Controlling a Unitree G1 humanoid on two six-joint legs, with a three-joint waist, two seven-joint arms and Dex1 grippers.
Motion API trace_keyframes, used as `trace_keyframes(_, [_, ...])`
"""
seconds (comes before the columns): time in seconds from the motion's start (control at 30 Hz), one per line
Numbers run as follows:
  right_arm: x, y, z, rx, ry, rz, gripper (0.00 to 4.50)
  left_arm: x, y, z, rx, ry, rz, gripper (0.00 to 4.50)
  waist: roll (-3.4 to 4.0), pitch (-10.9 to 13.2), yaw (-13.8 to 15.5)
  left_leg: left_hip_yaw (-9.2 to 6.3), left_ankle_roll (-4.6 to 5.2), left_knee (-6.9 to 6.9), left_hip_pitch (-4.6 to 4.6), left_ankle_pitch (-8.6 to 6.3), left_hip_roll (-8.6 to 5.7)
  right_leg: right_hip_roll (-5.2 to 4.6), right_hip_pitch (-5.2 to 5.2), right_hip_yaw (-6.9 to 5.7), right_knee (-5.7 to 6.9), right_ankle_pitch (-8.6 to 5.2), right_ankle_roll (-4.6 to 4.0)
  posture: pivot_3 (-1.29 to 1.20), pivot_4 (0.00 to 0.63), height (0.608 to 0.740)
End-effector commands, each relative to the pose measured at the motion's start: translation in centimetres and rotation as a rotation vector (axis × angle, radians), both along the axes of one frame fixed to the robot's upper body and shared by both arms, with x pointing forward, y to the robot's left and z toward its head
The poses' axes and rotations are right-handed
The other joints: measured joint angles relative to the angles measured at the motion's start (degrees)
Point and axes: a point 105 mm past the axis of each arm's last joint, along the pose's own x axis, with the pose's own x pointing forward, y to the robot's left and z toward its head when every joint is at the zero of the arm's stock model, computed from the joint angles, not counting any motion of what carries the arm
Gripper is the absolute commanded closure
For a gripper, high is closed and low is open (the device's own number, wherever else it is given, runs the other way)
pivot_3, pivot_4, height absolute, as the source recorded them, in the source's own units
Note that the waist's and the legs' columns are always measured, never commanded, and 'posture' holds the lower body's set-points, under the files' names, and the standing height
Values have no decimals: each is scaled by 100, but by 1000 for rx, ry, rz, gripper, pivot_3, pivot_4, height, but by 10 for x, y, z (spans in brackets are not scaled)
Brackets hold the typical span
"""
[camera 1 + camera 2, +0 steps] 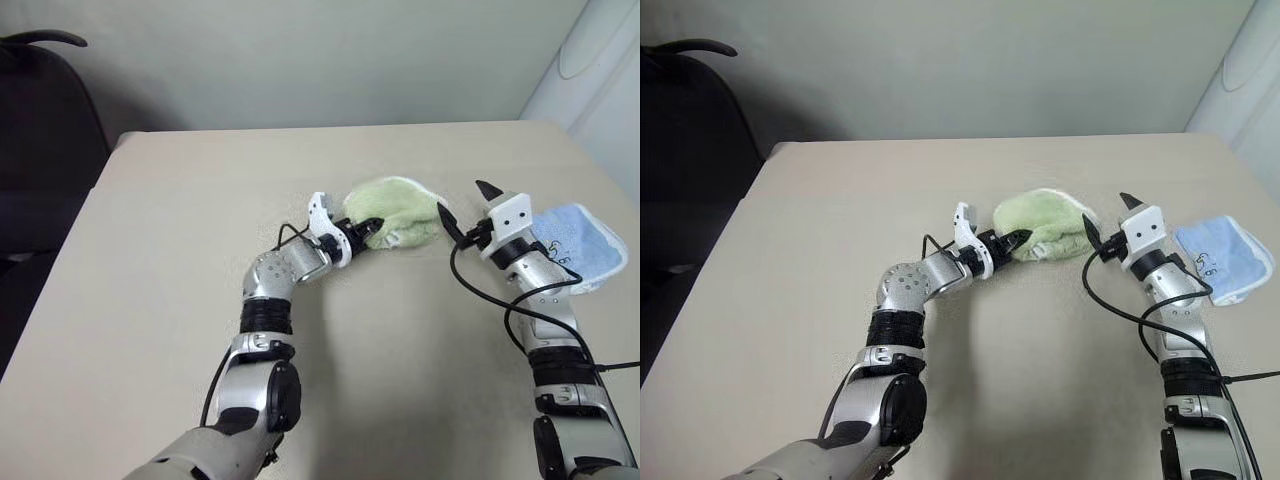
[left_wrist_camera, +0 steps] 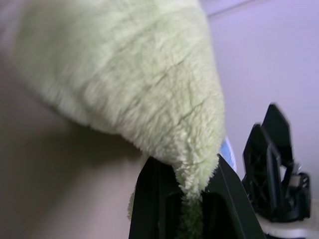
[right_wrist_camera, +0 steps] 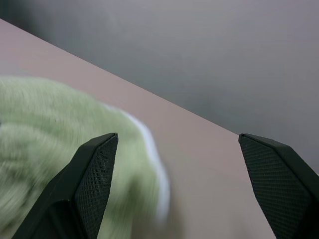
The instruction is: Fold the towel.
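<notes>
The towel [image 1: 396, 209], light yellow-green terry with white edging, lies bunched in a mound at the middle of the beige table [image 1: 180, 250]. My left gripper [image 1: 368, 231] is shut on the towel's near left edge; in the left wrist view the cloth [image 2: 144, 94] is pinched between the two black fingers [image 2: 149, 199]. Just right of the towel, my right gripper [image 1: 466, 204] stands open with nothing between its fingers. The right wrist view shows the towel [image 3: 45, 129] beside its wide-apart fingers [image 3: 94, 174].
A smaller light-blue cloth [image 1: 583, 243] with white edging lies to the right, behind my right forearm near the table's right edge. A dark chair [image 1: 40, 130] stands off the table's far left corner. A black cable [image 1: 490, 295] loops along the right arm.
</notes>
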Motion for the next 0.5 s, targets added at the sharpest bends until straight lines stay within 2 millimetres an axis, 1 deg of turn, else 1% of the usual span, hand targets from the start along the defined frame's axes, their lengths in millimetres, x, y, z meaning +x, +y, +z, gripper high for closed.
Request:
trace_keyframes(0.03, [-5,-13,21,25,-85,-46,405,30,112,87,-82,-266,432,4474,0,0,-5,1,0,0,0,0,0,0,0,0,-1,0,0,0,0,740])
trace_keyframes(0.13, [-5,-12,19,27,-82,-46,405,30,180,94,-30,-284,663,4474,0,0,-11,0,0,-1,0,0,0,0,0,1,-1,0,0,0,0,740])
trace_keyframes(0.17, [-5,-12,19,28,-80,-45,405,26,204,94,-7,-293,739,4474,0,0,-11,0,0,-1,0,0,0,0,0,1,-1,0,0,0,0,740])
trace_keyframes(0.23, [-4,-11,18,29,-76,-40,405,13,246,95,36,-308,865,4474,0,0,-12,1,0,-1,0,0,0,0,0,1,-1,0,0,0,0,740])
trace_keyframes(0.3, [-3,-10,16,29,-70,-34,405,-2,280,93,87,-325,962,4474,0,0,-12,0,0,-1,0,0,0,0,0,1,-1,0,0,0,0,740])
trace_keyframes(0.33, [-2,-10,16,30,-66,-30,405,-9,294,92,99,-321,999,4474,0,0,-12,0,0,-1,0,0,0,0,0,1,-1,0,0,0,0,740])
trace_keyframes(0.4, [0,-7,14,29,-58,-19,405,-20,316,88,112,-310,1056,4474,0,0,-12,0,0,-1,0,0,0,0,0,1,-1,0,0,0,0,740])
trace_keyframes(0.43, [1,-5,14,28,-55,-10,405,-24,323,87,118,-306,1073,4474,0,0,-12,0,0,-1,0,0,0,0,0,0,-1,0,0,0,0,740])
trace_keyframes(0.5, [3,-1,13,28,-52,2,405,-29,328,85,127,-306,1089,4474,0,0,-12,0,0,-1,0,0,0,0,0,1,-1,0,0,0,0,740])
